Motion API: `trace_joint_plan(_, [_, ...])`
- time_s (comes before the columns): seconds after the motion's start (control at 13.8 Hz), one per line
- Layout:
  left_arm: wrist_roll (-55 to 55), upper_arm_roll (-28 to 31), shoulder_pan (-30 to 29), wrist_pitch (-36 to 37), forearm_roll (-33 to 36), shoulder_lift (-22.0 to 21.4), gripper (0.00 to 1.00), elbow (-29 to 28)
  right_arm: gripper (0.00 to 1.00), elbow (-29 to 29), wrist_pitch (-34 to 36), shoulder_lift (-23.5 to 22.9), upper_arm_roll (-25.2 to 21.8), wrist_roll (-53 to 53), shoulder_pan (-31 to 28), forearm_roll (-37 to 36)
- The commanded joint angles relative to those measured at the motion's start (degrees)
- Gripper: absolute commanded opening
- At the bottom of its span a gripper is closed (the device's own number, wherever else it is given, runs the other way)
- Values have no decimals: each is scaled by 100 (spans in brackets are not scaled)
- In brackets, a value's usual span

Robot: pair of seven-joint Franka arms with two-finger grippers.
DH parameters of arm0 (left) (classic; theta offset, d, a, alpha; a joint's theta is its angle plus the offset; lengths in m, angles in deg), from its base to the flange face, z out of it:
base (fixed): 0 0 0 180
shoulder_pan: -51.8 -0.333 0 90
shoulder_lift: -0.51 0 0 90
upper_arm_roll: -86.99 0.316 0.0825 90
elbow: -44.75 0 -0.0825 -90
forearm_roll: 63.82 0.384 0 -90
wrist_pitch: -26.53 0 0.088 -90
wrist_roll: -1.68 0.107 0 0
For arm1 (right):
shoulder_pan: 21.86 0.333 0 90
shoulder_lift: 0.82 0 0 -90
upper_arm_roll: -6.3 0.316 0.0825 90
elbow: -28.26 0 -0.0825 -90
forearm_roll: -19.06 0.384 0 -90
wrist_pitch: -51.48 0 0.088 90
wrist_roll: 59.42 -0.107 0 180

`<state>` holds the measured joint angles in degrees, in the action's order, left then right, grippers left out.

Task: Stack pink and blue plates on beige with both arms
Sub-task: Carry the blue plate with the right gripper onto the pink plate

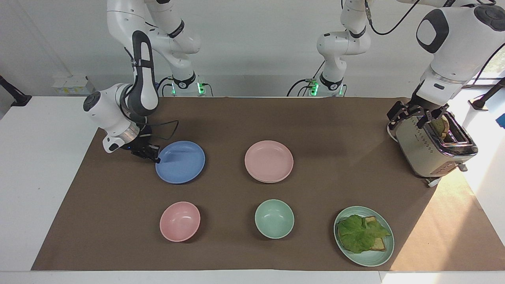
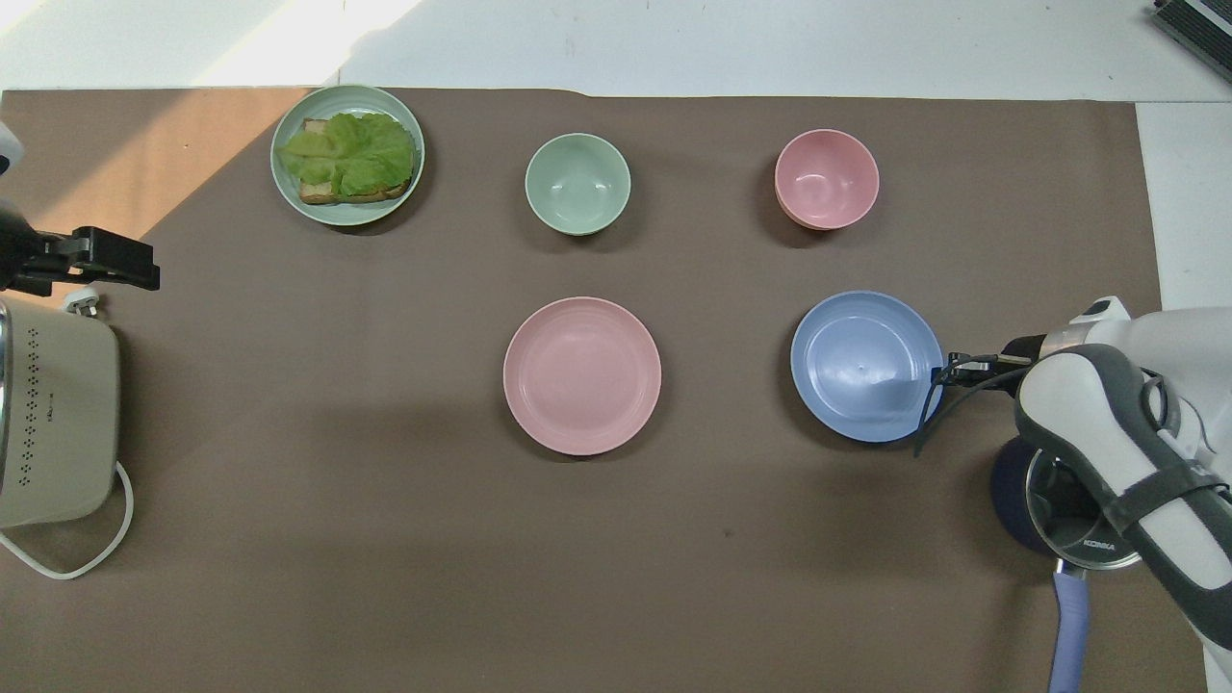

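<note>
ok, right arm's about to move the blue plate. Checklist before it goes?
1. Right gripper shut on blue plate rim: ok.
2. Blue plate lifted off the mat: cannot tell.
3. Pink plate seated on beige plate: ok, beige edge shows underneath.
4. Mat between blue and pink plates free of things: ok.
5. Left gripper open over the toaster, away from the stack: ok.
</note>
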<state>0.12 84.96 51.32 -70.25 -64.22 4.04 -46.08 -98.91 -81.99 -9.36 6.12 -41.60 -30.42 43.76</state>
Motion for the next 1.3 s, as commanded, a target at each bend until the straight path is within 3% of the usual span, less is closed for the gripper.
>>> trace_joint_plan(0.0, [-82, -8, 12, 28, -57, 26, 100, 101, 0, 174, 416, 370, 70, 152, 12, 202])
trace_joint_plan(0.29, [102, 1, 12, 81, -39, -1, 100, 57, 0, 543, 778, 573, 105, -812, 695, 193])
trace_joint_plan(0.51, [156, -8, 12, 90, -48, -18, 100, -4, 0, 544, 280, 538, 105, -1883, 1644, 79])
trace_joint_plan(0.79, [120, -8, 12, 81, -48, -19, 100, -13, 0, 553, -406, 301, 105, -3581, 2725, -650])
trace_joint_plan(1.23, [94, -8, 12, 107, -48, -27, 100, -13, 0, 623, -1093, -227, 105, -4190, 3535, -677])
